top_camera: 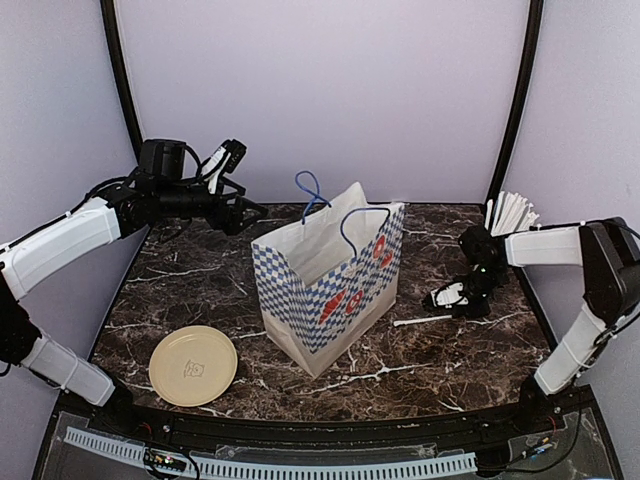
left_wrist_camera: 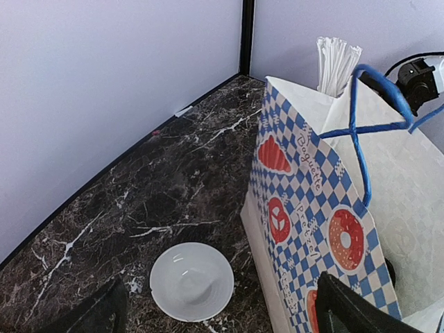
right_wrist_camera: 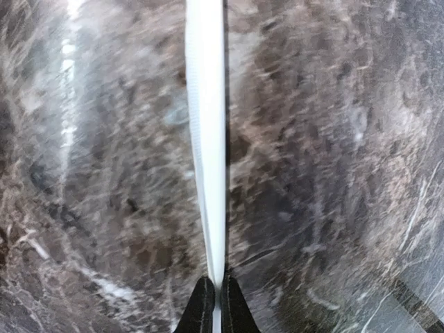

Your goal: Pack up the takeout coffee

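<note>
No coffee cups to see on the worktop, lidded or bare. Maybe down in the bag: a dark bit deep inside it in the left wrist view, too small to tell.

Right jaws pinched shut on the near end of a thin white stick. Long and straight, pointing away from the jaws and, seen from above, left toward the bag. Low over the worktop or lying on it — can't tell which.

Left jaws wide open, holding nothing, up at the back left corner, looking down at a white bowl just beside the bag.

Bag upright in the middle, mouth open, between the two arms. Right arm has the stick in its grip, so probably its job next — lift, swing left, drop the stick in tip first.

More sticks bunched behind the right arm. Yellow plate at the front left, well apart from the bag.
</note>
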Controlling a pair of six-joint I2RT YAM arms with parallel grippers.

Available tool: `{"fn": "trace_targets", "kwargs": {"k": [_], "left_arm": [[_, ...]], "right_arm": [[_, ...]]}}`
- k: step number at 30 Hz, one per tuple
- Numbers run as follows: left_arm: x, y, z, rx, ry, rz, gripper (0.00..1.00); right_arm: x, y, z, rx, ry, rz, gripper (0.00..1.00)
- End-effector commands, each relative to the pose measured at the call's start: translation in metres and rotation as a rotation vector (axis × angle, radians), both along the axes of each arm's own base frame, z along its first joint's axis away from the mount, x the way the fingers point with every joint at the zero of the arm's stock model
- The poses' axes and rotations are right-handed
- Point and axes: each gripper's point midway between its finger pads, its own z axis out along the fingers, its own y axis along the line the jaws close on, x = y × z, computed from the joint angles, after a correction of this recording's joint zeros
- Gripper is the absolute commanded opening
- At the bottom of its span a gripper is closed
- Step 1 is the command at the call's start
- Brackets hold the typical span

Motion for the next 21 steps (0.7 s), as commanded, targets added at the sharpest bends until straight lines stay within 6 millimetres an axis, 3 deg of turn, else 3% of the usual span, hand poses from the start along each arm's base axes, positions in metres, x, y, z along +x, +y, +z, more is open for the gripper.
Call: {"fn": "trace_targets", "kwargs": {"k": [1, 6, 13, 17, 21], "left_arm": [[-0.003, -0.002, 0.006, 0.004, -0.015, -0.022, 0.96], [-0.002, -0.001, 0.002, 0.016, -0.022, -0.015, 0.96], [0.004, 0.001, -0.002, 0.027, -0.019, 0.008, 0.96], [0.008, 0.007, -0.001, 0.046, -0.041, 0.044, 0.96], [0.009, 0.008, -0.002, 0.053, -0.045, 0.047, 0.96]], "right_arm": [[-0.055, -0.015, -0.006, -0.030, 0.056, -0.002, 0.00], [-0.082, -0.016, 0.012, 0.001, 0.022, 0.025, 0.00], [-0.093, -0.011, 0.046, 0.043, -0.002, 0.039, 0.00], [-0.081, 0.000, 0.095, 0.103, -0.065, 0.022, 0.00], [-0.056, 0.021, 0.170, 0.231, -0.149, -0.041, 0.00]]}}
